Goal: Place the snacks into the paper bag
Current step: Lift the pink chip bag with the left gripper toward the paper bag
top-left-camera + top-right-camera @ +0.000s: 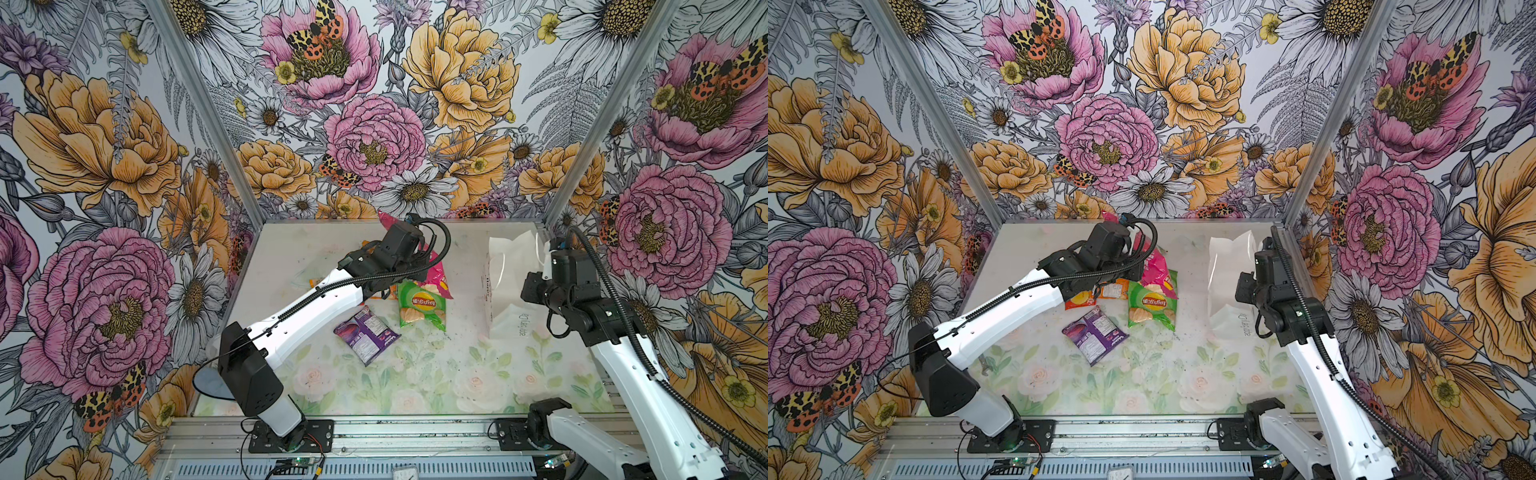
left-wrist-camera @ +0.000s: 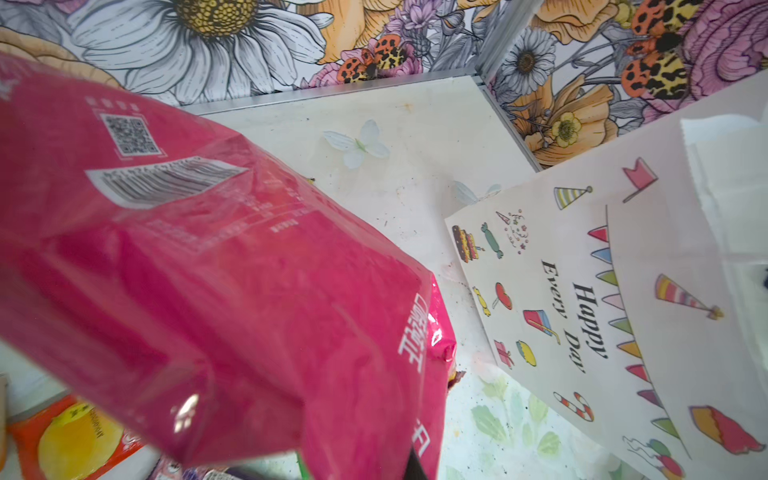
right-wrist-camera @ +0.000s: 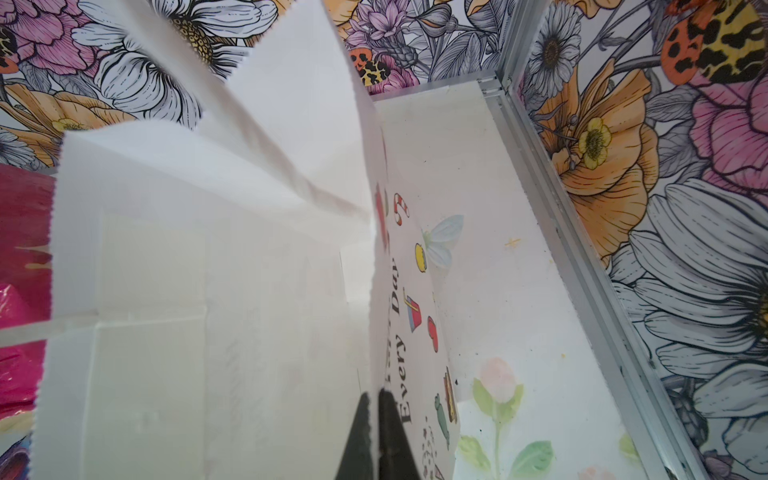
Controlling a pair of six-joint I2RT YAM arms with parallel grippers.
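The left pincer (image 2: 415, 463) is clenched on a large crinkly pink snack packet (image 1: 436, 270). Its arm hides the grip in both top views. In the left wrist view only a dark sliver of the pincer shows beneath the foil, and the packet's barcode and square code face the camera. The packet stands tilted, one end raised toward the back wall and the other over the far edge of a green chips packet (image 1: 422, 305). I cannot tell whether those two touch.

The green packet lies flat near the middle of the flower-printed table (image 1: 415, 374). Just in front of it, slightly to the left, lies a purple foil packet (image 1: 365, 332), set askew. Partly under the left arm sit a red-orange packet with a yellow circle (image 1: 1079, 299) and, just beside it, a small orange packet (image 1: 1113, 289).

The tall white paper bag with grey "Happy Every Day" lettering and small coloured pictures (image 1: 511, 266) stands at the far right of the table, well apart from the loose snacks. Its mouth is open and I see nothing inside. The right pincer (image 3: 376, 440) is pinched tight on the bag's upper wall, one black finger inside and one on the printed outside. A white cord handle (image 1: 500, 268) shows against the bag's pale interior.
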